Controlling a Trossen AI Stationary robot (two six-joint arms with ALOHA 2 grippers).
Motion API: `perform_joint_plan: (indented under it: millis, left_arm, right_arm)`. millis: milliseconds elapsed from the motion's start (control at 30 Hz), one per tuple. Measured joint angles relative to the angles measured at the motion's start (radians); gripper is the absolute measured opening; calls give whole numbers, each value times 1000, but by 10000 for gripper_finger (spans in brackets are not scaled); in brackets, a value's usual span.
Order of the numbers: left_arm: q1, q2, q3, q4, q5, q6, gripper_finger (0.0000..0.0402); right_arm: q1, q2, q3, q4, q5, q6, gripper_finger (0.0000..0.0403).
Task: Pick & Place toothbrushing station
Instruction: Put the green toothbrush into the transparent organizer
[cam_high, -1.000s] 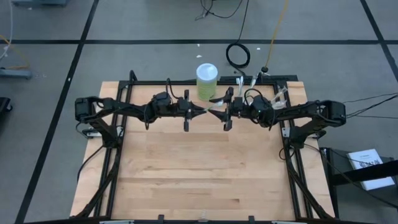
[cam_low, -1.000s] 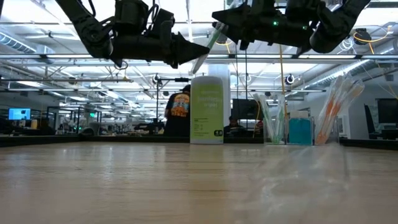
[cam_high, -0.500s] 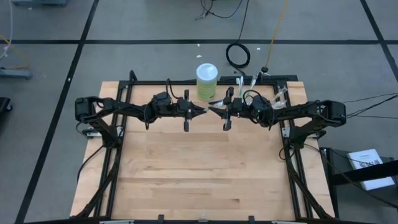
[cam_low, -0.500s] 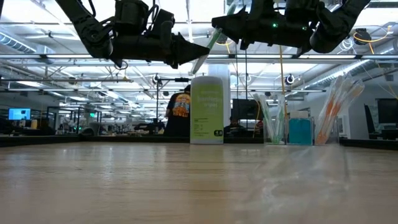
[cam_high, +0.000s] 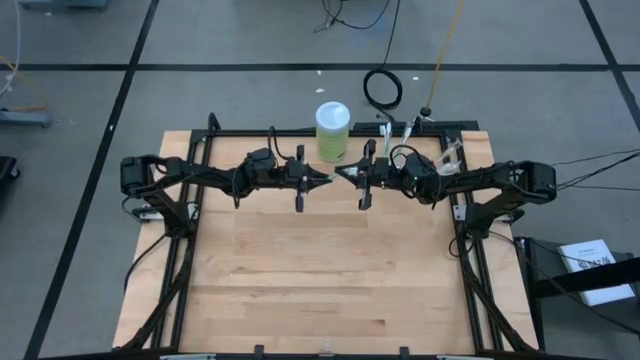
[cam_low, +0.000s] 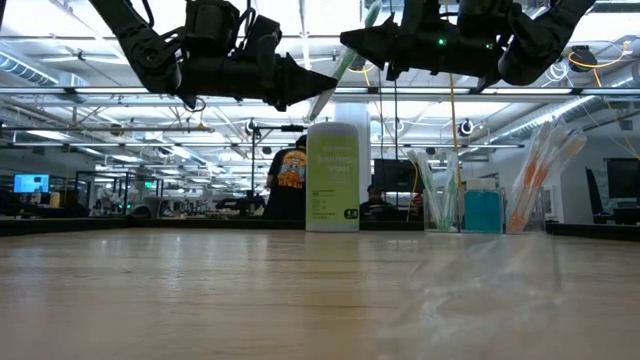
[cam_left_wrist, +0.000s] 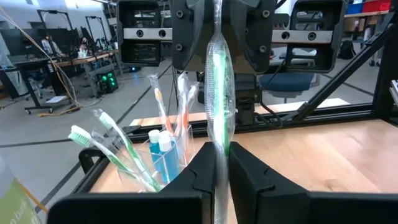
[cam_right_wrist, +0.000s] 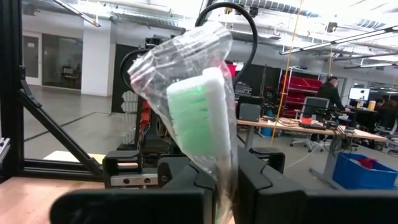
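Observation:
A green-white toothbrush (cam_left_wrist: 217, 93) in a clear wrapper hangs in the air over the far middle of the table, between my two grippers. My left gripper (cam_high: 325, 178) is shut on its handle end. My right gripper (cam_high: 342, 173) is shut on its brush-head end (cam_right_wrist: 199, 106). In the low view the toothbrush (cam_low: 335, 72) slants up from the left fingers to the right ones. The clear plastic cup (cam_left_wrist: 163, 152), with toothbrushes and teal tubes in it, stands at the table's far right (cam_low: 445, 200). My left gripper pinches the wrapped toothbrush's handle end (cam_left_wrist: 219, 146) between its two fingers, coming level from the table's left. The toothbrush runs on past the fingertips toward the right gripper, clear of the table. My right gripper pinches the wrapped toothbrush just below the green bristles (cam_right_wrist: 222, 158) between its two fingers, coming level from the table's right. The head and the loose wrapper end stick out past the fingertips. The toothbrush is lifted clear.
A lime-green cylinder with a white lid (cam_high: 332, 130) stands upright at the far edge, just behind the grippers. More wrapped toothbrushes (cam_low: 540, 170) lean at the far right. Bare wooden tabletop (cam_high: 320, 270) lies toward the near edge. People show in the room behind.
My right gripper has shut on the toothbrush's head end, its fingers closing from wide apart. The toothbrush and my left gripper have stayed where they were.

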Motion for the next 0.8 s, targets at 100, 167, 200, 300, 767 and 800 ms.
perform_joint_plan:
  millis: [100, 167, 200, 300, 767, 800]
  left_arm:
    - [0, 0, 0, 0, -5, -9, 33]
    - [-4, 0, 0, -1, -43, -52, 50]
    - [-7, 0, 0, -1, -65, -71, 63]
    - [-17, 0, 0, 0, -90, -84, 108]
    - [-72, 0, 65, -117, -134, -53, 257]
    - [-70, 0, 65, -119, -135, -48, 260]
  right_arm:
    - [0, 0, 0, -3, 3, 0, 11]
    - [-1, 0, 0, -8, 6, -1, 8]
    - [-2, 0, 0, -8, 7, -3, 7]
    - [-11, 0, 0, -16, 6, 2, 7]
    - [-170, -199, -24, -372, 44, 78, 8]
    - [-184, -225, -24, -411, 60, 78, 8]
